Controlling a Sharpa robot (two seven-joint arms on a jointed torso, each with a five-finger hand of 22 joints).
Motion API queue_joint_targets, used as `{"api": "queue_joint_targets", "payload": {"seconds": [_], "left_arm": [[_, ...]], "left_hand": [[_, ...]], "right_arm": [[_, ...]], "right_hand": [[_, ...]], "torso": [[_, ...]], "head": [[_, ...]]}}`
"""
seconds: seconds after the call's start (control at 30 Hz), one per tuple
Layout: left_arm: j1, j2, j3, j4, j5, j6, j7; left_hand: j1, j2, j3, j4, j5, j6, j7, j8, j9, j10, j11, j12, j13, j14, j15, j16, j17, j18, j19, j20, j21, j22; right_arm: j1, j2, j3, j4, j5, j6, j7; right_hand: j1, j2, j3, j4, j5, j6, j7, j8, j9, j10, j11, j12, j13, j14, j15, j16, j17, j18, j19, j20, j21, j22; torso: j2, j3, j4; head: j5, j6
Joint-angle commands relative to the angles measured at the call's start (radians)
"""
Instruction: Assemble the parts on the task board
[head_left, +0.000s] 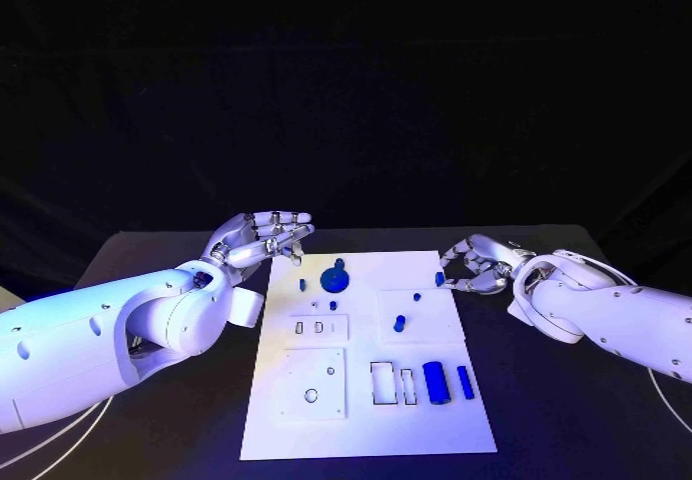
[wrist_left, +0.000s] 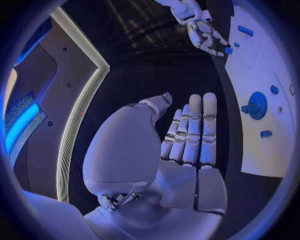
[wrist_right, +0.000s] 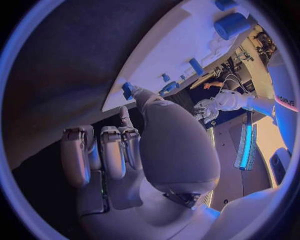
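Blue part (head_left: 438, 277) touching right hand (head_left: 473, 266), board (head_left: 361, 420) edge

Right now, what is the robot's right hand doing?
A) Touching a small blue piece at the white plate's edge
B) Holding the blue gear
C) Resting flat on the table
A: the right hand has its fingertips at a small blue piece on the white plate's far right edge.

A robotics lab: black table (head_left: 577, 420) against black backdrop, white task board (head_left: 433, 420) with blue parts (head_left: 434, 383).
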Motion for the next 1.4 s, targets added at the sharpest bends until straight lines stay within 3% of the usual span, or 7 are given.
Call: {"api": "queue_joint_targets", "payload": {"seconds": [0.03,0.67,1.1,1.4], "left_arm": [[0.0,0.001,0.001,0.002,-0.002,0.017,0.01],[0.0,0.0,0.001,0.002,-0.003,0.015,0.008],[0.0,-0.001,0.001,0.002,-0.003,0.014,0.008],[0.0,-0.001,0.001,0.002,-0.003,0.014,0.008]], "left_hand": [[-0.003,-0.005,0.006,0.0,0.001,-0.006,0.015,0.004,0.001,-0.005,-0.002,0.005,0.0,-0.007,0.002,0.003,-0.001,0.016,-0.005,-0.002,0.005,0.001],[-0.003,-0.005,0.006,0.0,0.001,-0.006,0.015,0.004,0.001,-0.005,-0.002,0.005,0.0,-0.007,0.002,0.003,-0.001,0.016,-0.005,-0.002,0.005,0.001],[-0.003,-0.005,0.008,-0.002,0.0,-0.007,0.015,0.005,0.002,-0.005,-0.002,0.005,0.0,-0.007,0.002,0.005,-0.002,0.016,-0.006,-0.002,0.007,0.001],[-0.003,-0.005,0.008,-0.002,0.0,-0.007,0.015,0.005,0.002,-0.005,-0.002,0.005,0.0,-0.007,0.002,0.005,-0.002,0.016,-0.006,-0.002,0.007,0.001]], "right_arm": [[-0.002,0.007,-0.001,-0.007,-0.011,0.031,-0.016],[-0.007,0.035,-0.002,-0.03,-0.016,0.048,-0.025],[-0.007,0.041,-0.002,-0.031,-0.017,0.055,-0.027],[-0.007,0.045,-0.002,-0.03,-0.019,0.022,-0.038]], "right_hand": [[0.006,0.007,0.009,-0.001,0.006,0.012,-0.001,0.005,0.002,0.105,-0.001,0.004,0.263,0.106,-0.005,0.003,0.263,-0.005,0.069,-0.003,-0.002,0.21],[0.004,0.016,0.021,0.002,0.009,0.038,-0.005,0.014,0.005,0.105,-0.004,0.004,0.263,0.106,-0.012,0.003,0.263,-0.006,0.071,-0.008,0.0,0.212],[0.0,0.027,0.042,0.003,0.012,0.087,-0.023,0.033,0.011,0.105,-0.019,0.004,0.263,0.106,-0.024,0.003,0.263,-0.006,0.072,-0.019,0.001,0.214],[-0.015,0.031,0.048,0.011,0.021,0.102,-0.03,0.041,0.014,0.105,-0.026,0.004,0.263,0.106,-0.03,0.003,0.263,-0.007,0.075,-0.025,0.006,0.218]], "torso": [[0.0,0.001,-0.0008],[0.0,0.0019,-0.0008],[0.0,0.0024,-0.0003],[0.0,0.0024,-0.0003]], "head": [[0.002,-0.002],[0.006,-0.005],[0.007,-0.008],[0.005,-0.009]]}}
